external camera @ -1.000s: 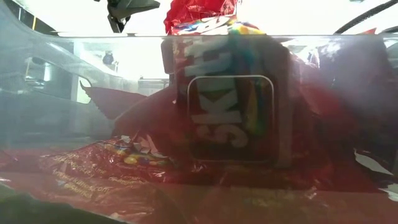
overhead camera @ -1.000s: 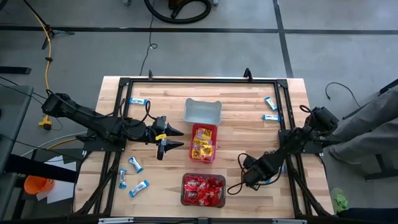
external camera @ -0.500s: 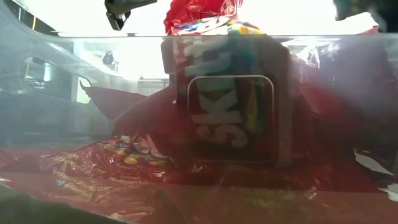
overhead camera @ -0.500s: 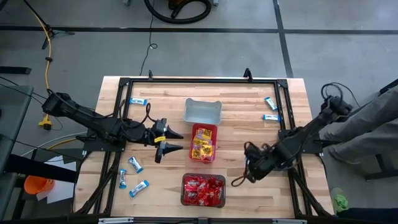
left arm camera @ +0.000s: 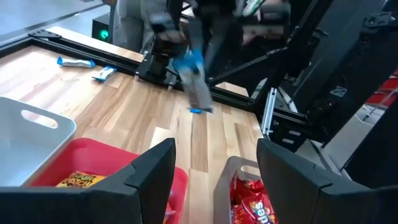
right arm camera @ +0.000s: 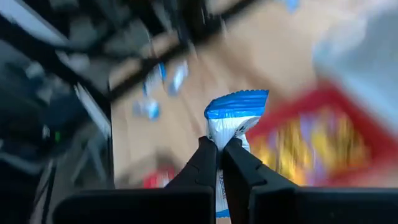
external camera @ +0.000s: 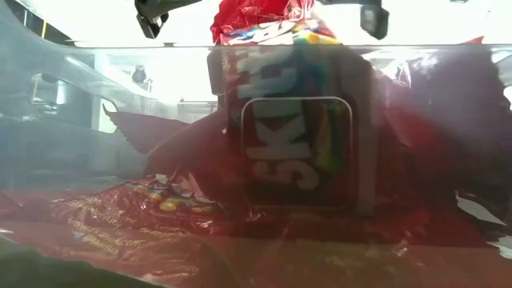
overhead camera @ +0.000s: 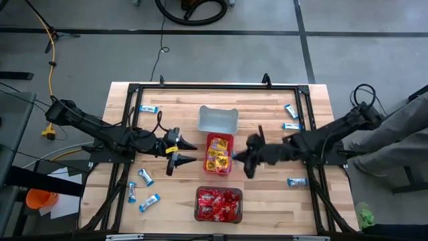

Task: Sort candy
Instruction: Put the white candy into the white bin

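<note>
right gripper carries a blue packet

the right gripper (overhead camera: 249, 161) hangs just at 3 o'clock of the pink bin (overhead camera: 220, 153), fingers (right arm camera: 208, 163) pinched tight on a blue-and-white packet (right arm camera: 234, 118). the left gripper (overhead camera: 188, 150) waits at 9 o'clock of that bin, fingers (left arm camera: 149, 171) spread wide, holding nothing. three more blue packets (overhead camera: 144, 189) lie at the table's (overhead camera: 267, 107) 8 o'clock.
</note>
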